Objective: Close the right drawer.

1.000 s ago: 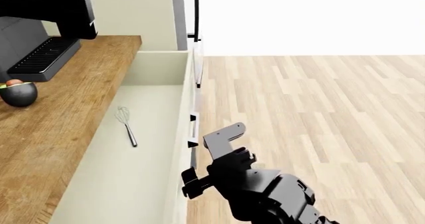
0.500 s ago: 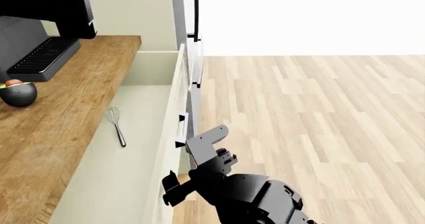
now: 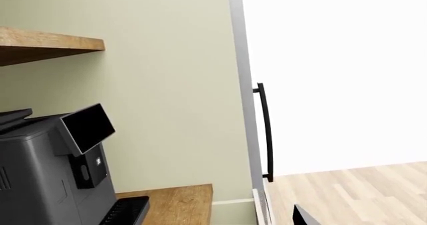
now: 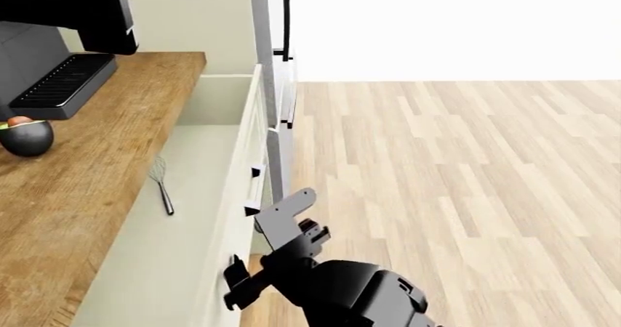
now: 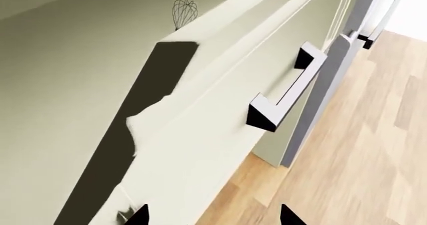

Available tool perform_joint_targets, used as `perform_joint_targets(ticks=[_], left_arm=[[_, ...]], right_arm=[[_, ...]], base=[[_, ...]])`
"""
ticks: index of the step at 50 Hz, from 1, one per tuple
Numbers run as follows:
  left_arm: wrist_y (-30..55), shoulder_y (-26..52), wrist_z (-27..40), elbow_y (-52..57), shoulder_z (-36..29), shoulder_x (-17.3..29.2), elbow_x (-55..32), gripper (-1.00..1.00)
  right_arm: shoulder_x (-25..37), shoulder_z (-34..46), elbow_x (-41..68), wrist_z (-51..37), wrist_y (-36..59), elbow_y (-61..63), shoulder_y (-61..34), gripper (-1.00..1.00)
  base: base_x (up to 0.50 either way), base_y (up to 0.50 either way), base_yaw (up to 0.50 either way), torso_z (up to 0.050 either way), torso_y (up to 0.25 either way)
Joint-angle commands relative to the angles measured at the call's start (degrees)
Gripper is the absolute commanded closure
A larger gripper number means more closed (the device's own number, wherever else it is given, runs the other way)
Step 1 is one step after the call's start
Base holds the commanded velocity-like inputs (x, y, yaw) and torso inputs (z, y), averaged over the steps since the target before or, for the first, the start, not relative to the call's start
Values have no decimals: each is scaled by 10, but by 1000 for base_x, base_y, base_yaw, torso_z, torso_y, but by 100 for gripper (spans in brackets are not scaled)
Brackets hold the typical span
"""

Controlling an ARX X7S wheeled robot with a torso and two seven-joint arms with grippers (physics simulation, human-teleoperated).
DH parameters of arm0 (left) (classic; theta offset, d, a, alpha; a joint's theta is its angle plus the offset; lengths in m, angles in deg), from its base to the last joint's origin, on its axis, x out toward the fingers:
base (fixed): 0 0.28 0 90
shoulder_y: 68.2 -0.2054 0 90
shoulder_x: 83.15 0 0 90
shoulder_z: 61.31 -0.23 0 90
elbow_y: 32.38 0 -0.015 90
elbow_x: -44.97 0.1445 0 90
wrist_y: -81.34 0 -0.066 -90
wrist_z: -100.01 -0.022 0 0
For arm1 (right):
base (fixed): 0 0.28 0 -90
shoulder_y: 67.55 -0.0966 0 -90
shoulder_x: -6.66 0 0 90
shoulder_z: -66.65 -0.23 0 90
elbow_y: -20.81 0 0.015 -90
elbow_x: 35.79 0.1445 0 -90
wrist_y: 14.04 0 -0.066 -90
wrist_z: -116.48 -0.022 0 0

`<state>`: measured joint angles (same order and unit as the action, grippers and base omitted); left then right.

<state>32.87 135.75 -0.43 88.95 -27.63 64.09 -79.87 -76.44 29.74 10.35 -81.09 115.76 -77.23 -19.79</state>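
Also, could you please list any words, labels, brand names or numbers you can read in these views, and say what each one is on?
None can be read.
The coffee machine has a small pale mark on its front panel, too small to tell.
The right drawer, its handle and the whisk bear no text.

A warm brown wooden countertop (image 4: 107, 160) is running along the nine o'clock side of the head view, its grain stretching toward twelve o'clock. A dark grey coffee machine (image 4: 58, 43) is sitting on it at about eleven o'clock, its ribbed black drip tray (image 4: 63, 80) facing forward. A dark grey round object with a red and green top (image 4: 25, 136) is resting on the wood at nine o'clock, near the machine but apart from it. A pale light-wood plank floor (image 4: 456, 189) is filling the three o'clock side. In the left wrist view, the same machine (image 3: 47, 175) is standing on the countertop (image 3: 177, 202) against a pale green wall.
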Motion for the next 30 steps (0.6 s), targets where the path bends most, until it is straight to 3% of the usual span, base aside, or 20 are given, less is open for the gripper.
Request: perform_joint_targets(ticks=[1, 25, 30], left_arm=[[0, 2, 1, 1, 1, 1, -2, -100], [-1, 3, 2, 0, 0, 0, -4, -100], [-1, 4, 1, 0, 0, 0, -4, -100]], right_arm=[[-16, 29, 63, 61, -48, 9, 21, -100], [-40, 72, 60, 110, -51, -1, -1, -100], [-51, 44, 133, 155, -33, -28, 0, -100]], base=[[0, 0, 0, 0, 0], [0, 0, 0, 0, 0], [0, 0, 0, 0, 0]])
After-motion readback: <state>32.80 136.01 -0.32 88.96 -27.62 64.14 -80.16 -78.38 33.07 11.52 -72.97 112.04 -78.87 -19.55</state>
